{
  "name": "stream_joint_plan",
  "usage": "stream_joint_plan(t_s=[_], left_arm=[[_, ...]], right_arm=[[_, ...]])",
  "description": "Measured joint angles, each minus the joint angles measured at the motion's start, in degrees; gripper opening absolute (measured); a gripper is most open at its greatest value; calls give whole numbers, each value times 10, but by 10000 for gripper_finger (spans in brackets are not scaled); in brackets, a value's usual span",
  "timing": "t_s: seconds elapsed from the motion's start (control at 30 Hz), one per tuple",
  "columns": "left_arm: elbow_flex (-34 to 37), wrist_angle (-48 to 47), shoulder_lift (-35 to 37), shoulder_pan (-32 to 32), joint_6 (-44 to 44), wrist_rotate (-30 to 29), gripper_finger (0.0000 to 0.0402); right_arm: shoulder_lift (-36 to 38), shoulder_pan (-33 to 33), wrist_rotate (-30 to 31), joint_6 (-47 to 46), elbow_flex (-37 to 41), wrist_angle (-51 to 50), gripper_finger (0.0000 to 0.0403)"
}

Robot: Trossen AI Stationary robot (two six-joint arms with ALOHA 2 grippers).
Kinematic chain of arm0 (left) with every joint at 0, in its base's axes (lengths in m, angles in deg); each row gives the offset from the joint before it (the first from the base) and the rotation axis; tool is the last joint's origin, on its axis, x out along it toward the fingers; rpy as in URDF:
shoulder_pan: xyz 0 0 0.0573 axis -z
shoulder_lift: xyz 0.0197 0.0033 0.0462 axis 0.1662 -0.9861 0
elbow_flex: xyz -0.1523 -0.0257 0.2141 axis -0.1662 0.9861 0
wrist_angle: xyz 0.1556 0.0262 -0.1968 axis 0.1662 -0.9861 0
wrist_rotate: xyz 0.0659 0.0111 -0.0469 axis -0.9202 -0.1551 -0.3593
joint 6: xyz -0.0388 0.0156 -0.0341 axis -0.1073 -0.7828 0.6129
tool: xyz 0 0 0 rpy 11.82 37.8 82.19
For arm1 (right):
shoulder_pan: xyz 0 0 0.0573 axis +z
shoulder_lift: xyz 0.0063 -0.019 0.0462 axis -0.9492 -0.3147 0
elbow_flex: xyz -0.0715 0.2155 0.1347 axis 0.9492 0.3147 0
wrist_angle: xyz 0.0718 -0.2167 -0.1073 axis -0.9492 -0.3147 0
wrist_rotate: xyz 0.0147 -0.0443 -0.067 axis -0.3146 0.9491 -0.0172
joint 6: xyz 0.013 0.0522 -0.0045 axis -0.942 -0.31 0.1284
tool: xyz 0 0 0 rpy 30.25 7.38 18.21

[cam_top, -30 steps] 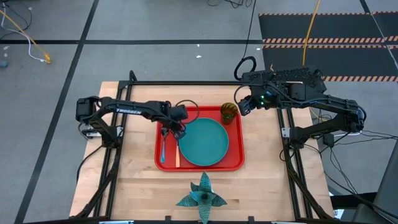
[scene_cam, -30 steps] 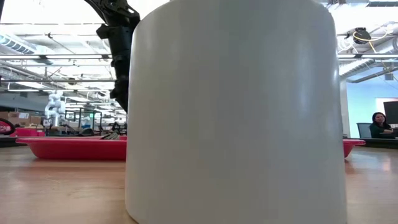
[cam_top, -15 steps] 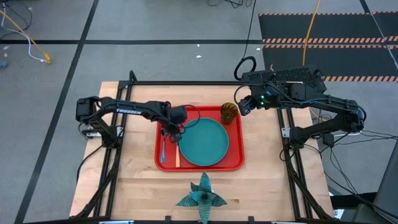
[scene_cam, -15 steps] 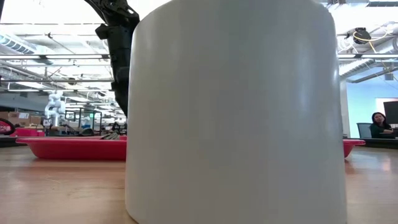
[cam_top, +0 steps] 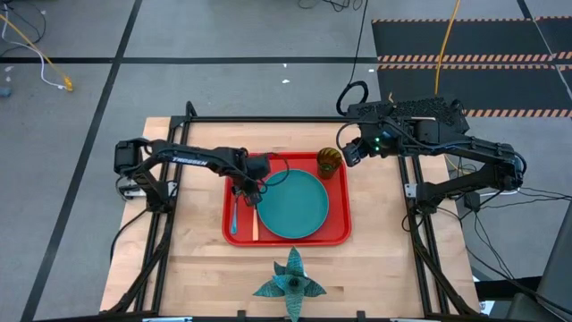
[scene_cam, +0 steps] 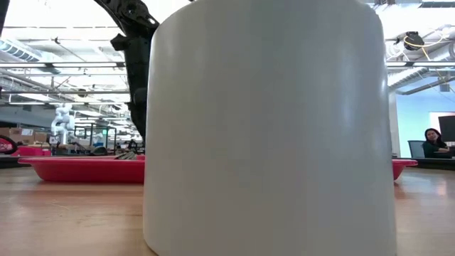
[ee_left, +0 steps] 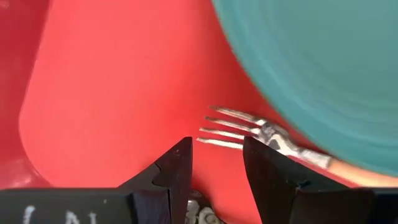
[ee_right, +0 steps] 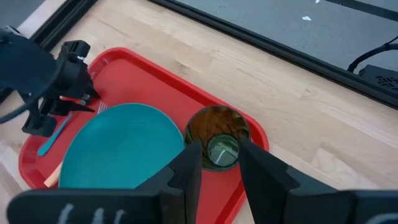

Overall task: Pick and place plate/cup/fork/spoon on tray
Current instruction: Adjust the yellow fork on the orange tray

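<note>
1. All four items sit on the tray (cam_top: 335,234): plate (cam_top: 292,204) centre, cup (cam_top: 329,163) in a far corner, fork (cam_top: 255,219) and spoon (cam_top: 234,215) along the plate's left. Task looks essentially finished.
2. Left gripper (ee_left: 216,163) hovers over the fork tines, jaws apart, empty.
3. Right gripper (ee_right: 219,163) waits above the cup, open.
4. Teal star-shaped object (cam_top: 289,281) lies off-tray at the near table edge; a white cylinder (scene_cam: 270,128) blocks the low view.

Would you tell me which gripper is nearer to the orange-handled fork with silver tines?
Left. The left gripper hangs open right over the orange-handled fork's tines on the red tray; the right gripper waits beyond the tray's far right corner.
</note>
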Motion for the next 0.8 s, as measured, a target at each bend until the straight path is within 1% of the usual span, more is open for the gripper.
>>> stream_joint_plan(t_s=[0.1,0.27,0.67,0.8], left_arm=[[1,-1,-10,0,0,-3,145],[1,5,-11,0,2,-30,145],[1,7,-11,0,-29,-67,145],[1,1,-11,0,-28,-93,145]], right_arm=[[0,0,-1,-1,0,-8,100],[0,0,-1,-2,0,-15,100],[0,0,0,-2,0,-15,100],[0,0,0,-2,0,-15,100]])
